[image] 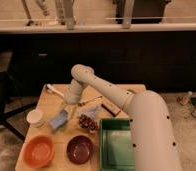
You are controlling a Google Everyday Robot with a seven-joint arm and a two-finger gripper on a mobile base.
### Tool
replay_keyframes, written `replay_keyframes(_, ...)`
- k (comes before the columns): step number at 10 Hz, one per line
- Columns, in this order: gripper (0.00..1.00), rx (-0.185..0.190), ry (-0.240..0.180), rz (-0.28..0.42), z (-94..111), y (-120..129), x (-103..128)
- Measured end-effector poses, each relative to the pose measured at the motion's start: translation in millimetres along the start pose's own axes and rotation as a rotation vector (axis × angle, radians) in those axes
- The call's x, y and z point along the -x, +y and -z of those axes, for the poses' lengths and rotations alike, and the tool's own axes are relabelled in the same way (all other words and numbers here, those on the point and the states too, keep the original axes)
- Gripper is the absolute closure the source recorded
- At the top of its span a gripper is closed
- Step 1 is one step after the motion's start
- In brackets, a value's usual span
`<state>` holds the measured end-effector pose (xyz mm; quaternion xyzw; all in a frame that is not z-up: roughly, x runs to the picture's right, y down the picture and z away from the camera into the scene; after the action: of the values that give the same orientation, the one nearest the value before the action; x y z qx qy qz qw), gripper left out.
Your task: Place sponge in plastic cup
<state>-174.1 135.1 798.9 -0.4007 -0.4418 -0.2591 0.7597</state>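
A pale blue sponge [58,120] lies on the wooden table [48,102], left of the middle. A white plastic cup [35,117] stands upright just left of the sponge, a small gap between them. My arm reaches from the lower right across the table. My gripper [68,106] hangs just above and to the right of the sponge, close to its far corner. I cannot tell whether it touches the sponge.
An orange bowl [39,151] and a dark purple bowl [80,149] sit at the front. A green tray [116,145] is at the front right. A snack bag [89,120], a white utensil [53,90] and a dark bar [110,107] lie nearby.
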Motion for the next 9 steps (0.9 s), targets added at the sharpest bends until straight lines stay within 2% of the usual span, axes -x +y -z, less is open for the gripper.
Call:
replay_keyframes(1, 0.88, 0.000, 0.000, 0.000, -0.1, 0.0, 0.0)
replay_keyframes(2, 0.81, 0.000, 0.000, 0.000, 0.0, 0.0, 0.0)
replay_keyframes(5, 0.49, 0.000, 0.000, 0.000, 0.1, 0.1, -0.1)
replay_keyframes(8, 0.22, 0.000, 0.000, 0.000, 0.1, 0.1, -0.1)
replay_keyframes(9, 0.20, 0.000, 0.000, 0.000, 0.1, 0.1, -0.1)
